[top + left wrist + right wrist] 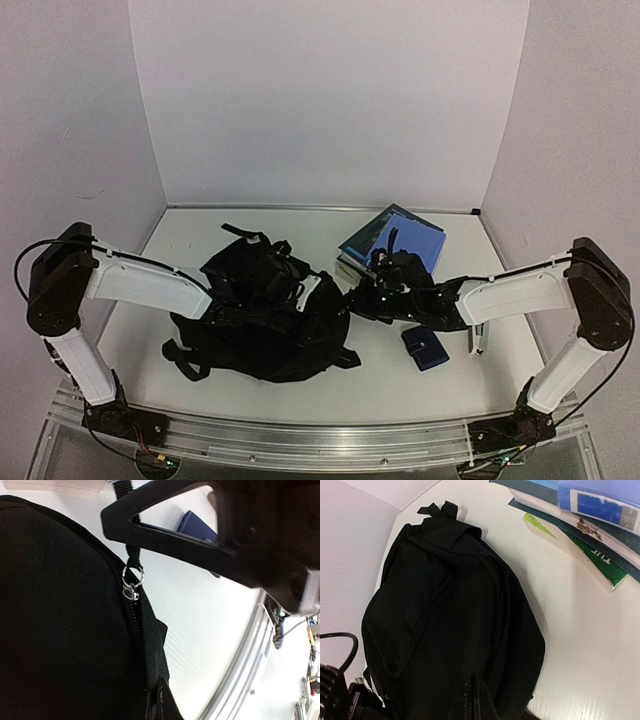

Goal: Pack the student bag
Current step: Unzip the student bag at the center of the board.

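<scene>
The large black soft fabric backpack lies flat on the white table, left of centre between the two arms. Its long axis runs from the carry loop at the far end toward the near edge, tilted a little.

The left gripper is over the backpack's right part, and the right gripper is at its right flank. Both are black against black cloth in the top view, so how far either is open cannot be told, nor whether it has hold of fabric. The left wrist view shows its own fingers at the bottom edge, and the right gripper above the cloth. The right wrist view shows its own fingertips at the bottom centre.

Just below the right gripper's finger sits the small silver ringed zipper pull. The zip below it looks closed along the stretch in view. The bag probably has to be opened first, and the right arm is the nearer one to the pull.

The things to pack lie on the backpack's right side, within the right arm's reach. A slanted stack of blue and green books sits beyond that flank. A small dark-blue wallet sits nearer the table's near edge, apart from the bag.
</scene>
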`<state>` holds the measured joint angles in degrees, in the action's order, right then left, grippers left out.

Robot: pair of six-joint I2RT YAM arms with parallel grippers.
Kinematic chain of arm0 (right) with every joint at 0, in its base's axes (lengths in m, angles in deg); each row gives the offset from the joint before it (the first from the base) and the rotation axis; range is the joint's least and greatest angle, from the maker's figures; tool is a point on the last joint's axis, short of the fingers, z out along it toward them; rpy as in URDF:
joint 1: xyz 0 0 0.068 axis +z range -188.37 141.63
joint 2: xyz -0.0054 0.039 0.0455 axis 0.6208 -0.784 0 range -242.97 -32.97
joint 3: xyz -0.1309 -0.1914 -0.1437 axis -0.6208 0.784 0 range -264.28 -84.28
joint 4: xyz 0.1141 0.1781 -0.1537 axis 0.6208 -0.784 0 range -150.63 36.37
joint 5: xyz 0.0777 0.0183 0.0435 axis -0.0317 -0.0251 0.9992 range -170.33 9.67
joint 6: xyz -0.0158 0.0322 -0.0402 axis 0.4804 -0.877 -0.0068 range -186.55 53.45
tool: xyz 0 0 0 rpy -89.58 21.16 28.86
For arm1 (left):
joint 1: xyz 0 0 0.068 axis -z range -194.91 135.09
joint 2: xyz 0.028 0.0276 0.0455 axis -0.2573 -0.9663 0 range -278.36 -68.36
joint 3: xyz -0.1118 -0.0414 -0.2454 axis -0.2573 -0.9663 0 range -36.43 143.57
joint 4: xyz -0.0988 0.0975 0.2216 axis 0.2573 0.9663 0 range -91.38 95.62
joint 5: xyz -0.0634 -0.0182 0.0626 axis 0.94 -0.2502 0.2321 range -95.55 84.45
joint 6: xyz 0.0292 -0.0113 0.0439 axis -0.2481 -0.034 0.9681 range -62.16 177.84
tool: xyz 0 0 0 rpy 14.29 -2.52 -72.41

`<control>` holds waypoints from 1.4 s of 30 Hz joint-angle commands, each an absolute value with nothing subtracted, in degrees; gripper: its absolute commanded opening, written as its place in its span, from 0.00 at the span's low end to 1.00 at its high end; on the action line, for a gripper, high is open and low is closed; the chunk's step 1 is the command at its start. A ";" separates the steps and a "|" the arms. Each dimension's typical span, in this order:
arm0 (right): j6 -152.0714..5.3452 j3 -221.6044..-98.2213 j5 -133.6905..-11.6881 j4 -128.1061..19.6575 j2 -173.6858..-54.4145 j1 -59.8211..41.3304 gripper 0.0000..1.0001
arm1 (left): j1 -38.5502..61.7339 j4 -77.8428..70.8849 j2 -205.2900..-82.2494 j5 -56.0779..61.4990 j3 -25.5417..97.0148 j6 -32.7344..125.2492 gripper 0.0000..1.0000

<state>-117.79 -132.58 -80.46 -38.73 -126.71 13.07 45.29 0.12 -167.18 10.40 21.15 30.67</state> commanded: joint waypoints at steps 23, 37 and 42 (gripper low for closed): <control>-114.11 -141.41 -86.01 -37.19 -134.56 9.01 0.00 | 45.82 16.07 -154.38 23.55 9.53 33.71 0.00; -108.64 -149.61 -86.30 -36.60 -142.02 7.63 0.00 | 46.32 19.36 -153.57 25.37 9.35 34.95 0.00; -106.74 -153.10 -84.58 -36.02 -145.30 7.58 0.00 | 46.42 19.97 -153.43 25.18 9.03 34.81 0.00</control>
<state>-109.57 -148.57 -80.67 -39.73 -143.31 9.63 45.05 13.73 -155.02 21.35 10.47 34.04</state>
